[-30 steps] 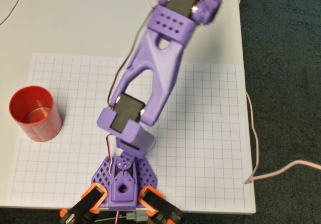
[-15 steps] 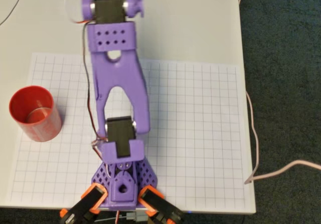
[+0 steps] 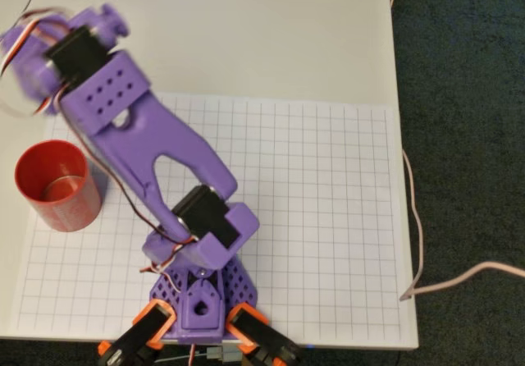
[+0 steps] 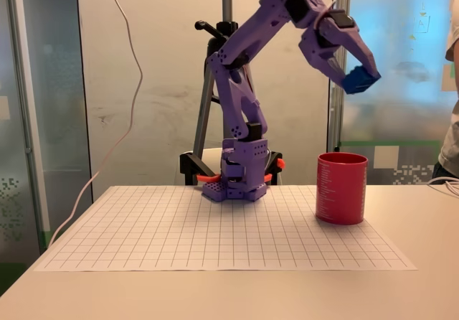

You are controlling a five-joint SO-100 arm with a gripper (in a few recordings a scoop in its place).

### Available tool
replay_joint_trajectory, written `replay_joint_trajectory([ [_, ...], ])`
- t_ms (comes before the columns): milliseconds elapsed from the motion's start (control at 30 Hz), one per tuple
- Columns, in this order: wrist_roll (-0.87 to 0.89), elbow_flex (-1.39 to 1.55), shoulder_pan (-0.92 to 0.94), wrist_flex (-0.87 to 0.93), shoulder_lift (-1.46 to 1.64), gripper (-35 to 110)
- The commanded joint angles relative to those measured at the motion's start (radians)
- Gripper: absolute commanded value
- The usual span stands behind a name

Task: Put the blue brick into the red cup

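Purple claw (image 4: 361, 76) clenched on studded blue brick (image 4: 358, 80), seen from fixed view, high above translucent red cup (image 4: 342, 188); overhead, round rim (image 3: 51, 173).

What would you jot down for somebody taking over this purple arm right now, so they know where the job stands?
Gripper: shut on the blue brick, held high in the air in the fixed view.
Red cup: upright on the grid mat, nothing seen in it from overhead.
Done: brick picked up and carried towards the cup; in the fixed view it hangs well above the rim, slightly to the right.
Left: line the brick up over the cup's mouth, lower, open the gripper, pull the arm back.
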Motion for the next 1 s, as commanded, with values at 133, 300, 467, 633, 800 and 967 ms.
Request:
replay_joint_trajectory([
  [133,0.083,0.213,-0.149,0.015,0.002,0],
  [300,0.091,0.353,-0.144,-0.006,0.015,0],
  [467,0.087,0.397,-0.156,0.032,0.023,0],
  [633,0.094,0.423,-0.155,0.043,0.028,0],
  [800,0.144,0.396,-0.153,0.054,0.049,49],
  [967,0.141,0.407,-0.132,-0.008,0.11,67],
])
